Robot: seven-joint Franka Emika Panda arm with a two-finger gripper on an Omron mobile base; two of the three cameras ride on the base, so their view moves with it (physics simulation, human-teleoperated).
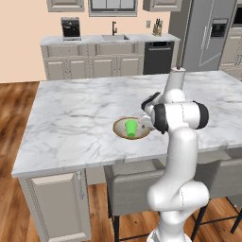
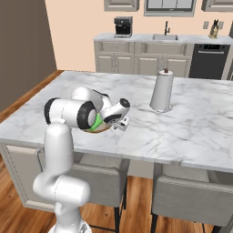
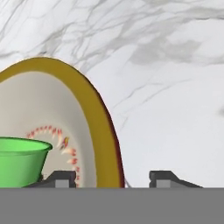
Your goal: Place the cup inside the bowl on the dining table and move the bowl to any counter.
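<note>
The green cup [image 1: 131,127] lies on its side inside the wooden-rimmed bowl [image 1: 118,126] near the front edge of the marble dining table [image 1: 71,118]. My gripper [image 1: 146,124] hangs low at the bowl's right side, and is open. In the hand view its fingertips [image 3: 61,177] straddle the bowl's brown rim [image 3: 103,127], one inside next to the cup [image 3: 19,159] and one outside over the marble. From the right base view my arm hides most of the bowl [image 2: 107,128], and a sliver of the cup [image 2: 97,123] shows. The counter [image 1: 94,40] with its sink runs along the back wall.
A paper towel roll [image 2: 161,91] stands on the table beyond the bowl. Grey chairs [image 1: 132,189] are tucked under the table's near edge. A coffee machine [image 1: 71,28] and a black faucet [image 1: 114,27] sit on the counter, with a dishwasher [image 1: 158,56] beside it.
</note>
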